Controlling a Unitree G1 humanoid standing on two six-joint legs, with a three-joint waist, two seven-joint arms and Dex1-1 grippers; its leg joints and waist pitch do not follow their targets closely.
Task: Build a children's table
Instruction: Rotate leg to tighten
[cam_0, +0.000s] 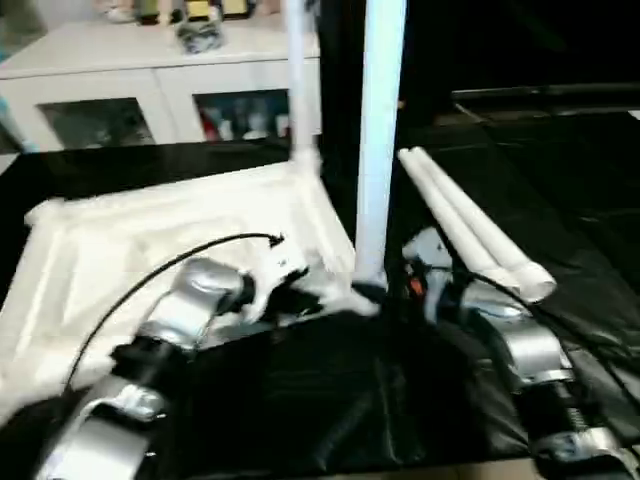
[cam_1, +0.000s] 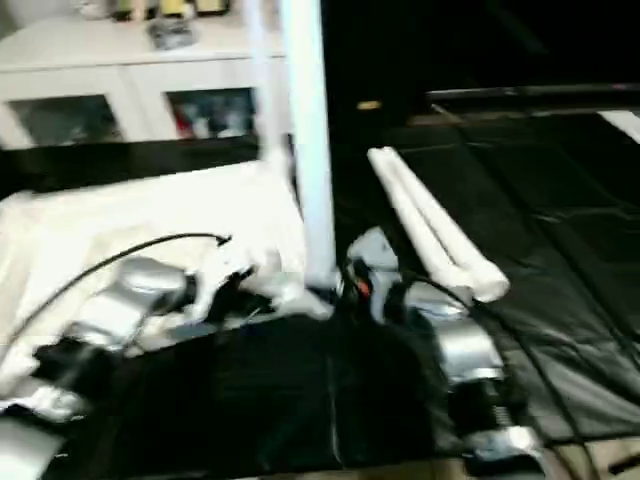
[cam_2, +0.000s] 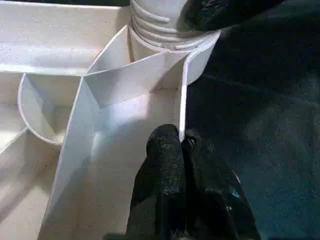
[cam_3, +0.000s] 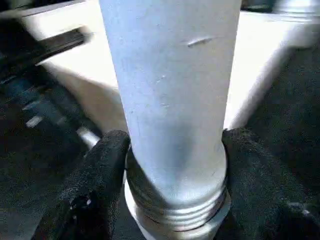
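Observation:
The children's table top (cam_0: 130, 250) lies upside down on black cloth, ribs up. One white leg (cam_0: 298, 90) stands upright at its far corner. A second leg (cam_0: 380, 140) stands upright in the near right corner socket (cam_2: 165, 35), threaded end down. My right gripper (cam_3: 175, 150) is shut on this leg just above the threads, one finger on each side. My left gripper (cam_2: 181, 142) is shut on the top's thin rim wall (cam_2: 182, 95) close to that socket. Two more legs (cam_0: 470, 230) lie side by side on the cloth to the right.
A white cabinet (cam_0: 150, 90) with glass doors stands behind the table top, with small items on it. Black cloth (cam_0: 560, 200) covers the floor to the right and in front. Black cables run along both silver forearms.

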